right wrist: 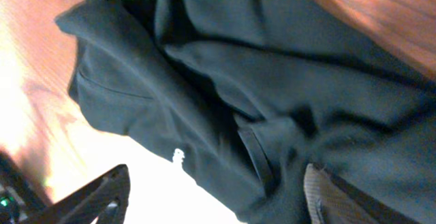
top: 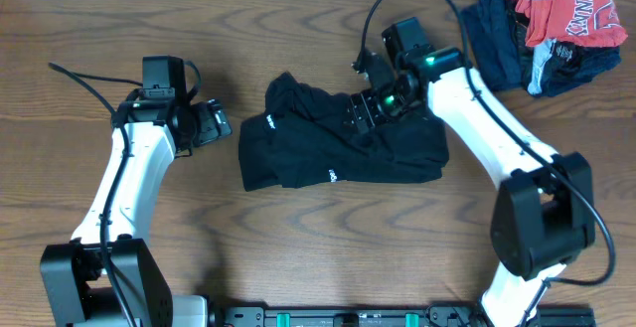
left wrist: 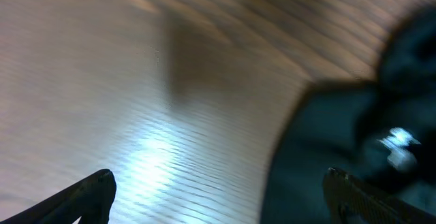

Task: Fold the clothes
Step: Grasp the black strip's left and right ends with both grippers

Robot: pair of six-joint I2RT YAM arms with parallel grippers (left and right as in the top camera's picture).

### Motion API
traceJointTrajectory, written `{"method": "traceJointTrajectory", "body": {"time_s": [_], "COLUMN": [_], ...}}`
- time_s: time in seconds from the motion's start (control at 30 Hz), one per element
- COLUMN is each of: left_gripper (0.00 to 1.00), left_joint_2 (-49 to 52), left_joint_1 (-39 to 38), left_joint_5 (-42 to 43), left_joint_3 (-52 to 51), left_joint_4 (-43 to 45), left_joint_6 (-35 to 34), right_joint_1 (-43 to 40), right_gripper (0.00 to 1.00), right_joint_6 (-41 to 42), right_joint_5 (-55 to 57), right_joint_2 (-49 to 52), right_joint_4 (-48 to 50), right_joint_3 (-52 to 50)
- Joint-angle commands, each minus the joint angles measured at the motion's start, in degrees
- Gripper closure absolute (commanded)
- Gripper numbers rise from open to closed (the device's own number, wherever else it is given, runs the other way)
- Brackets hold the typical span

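Note:
The black shirt lies crumpled in the middle of the table. It also shows in the right wrist view and blurred in the left wrist view. My right gripper hovers over the shirt's upper middle; in its wrist view the jaws are wide open with nothing between them. My left gripper is just left of the shirt's left edge; its jaws are open and empty, with the shirt's edge near the right finger.
A pile of dark navy garments with a red shirt with white lettering on top sits at the back right corner. Bare wooden table surrounds the black shirt.

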Motion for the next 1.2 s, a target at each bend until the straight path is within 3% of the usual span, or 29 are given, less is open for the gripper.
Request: {"method": "traceJointTrajectory", "body": {"time_s": [0.0, 0.13, 0.33, 0.53, 0.9, 1.0, 1.17], "left_gripper": [0.02, 0.02, 0.02, 0.02, 0.01, 0.12, 0.35], "left_joint_2": [0.46, 2.4, 6.36, 11.23, 18.88, 20.61, 23.08], "left_joint_1": [-0.63, -0.74, -0.74, -0.74, -0.76, -1.01, -3.43], "left_joint_5": [7.54, 7.54, 8.17, 19.02, 24.28, 24.35, 24.33], "left_joint_3": [-1.22, -3.63, -3.89, -3.89, -3.89, -3.89, -4.31], "left_joint_4": [-0.17, 1.44, 1.79, 3.48, 5.68, 5.84, 5.44], "left_joint_6": [6.27, 12.61, 13.79, 20.74, 17.77, 14.32, 14.14], "right_joint_1": [-1.2, -3.17, -7.41, -9.9, -10.69, -10.71, -10.69], "right_gripper": [0.18, 0.13, 0.11, 0.11, 0.12, 0.13, 0.13], "right_joint_6": [-0.96, -0.98, -0.96, -0.94, -0.04, 0.37, 1.66], "right_joint_5": [8.57, 13.77, 15.72, 15.72, 15.72, 15.72, 15.72], "right_joint_2": [-4.22, -6.03, -6.36, -6.36, -6.36, -6.36, -6.36], "right_joint_4": [-4.24, -9.35, -13.07, -13.46, -13.4, -12.98, -12.5], "right_joint_3": [2.51, 2.51, 2.45, 2.45, 2.45, 2.45, 2.45]}}
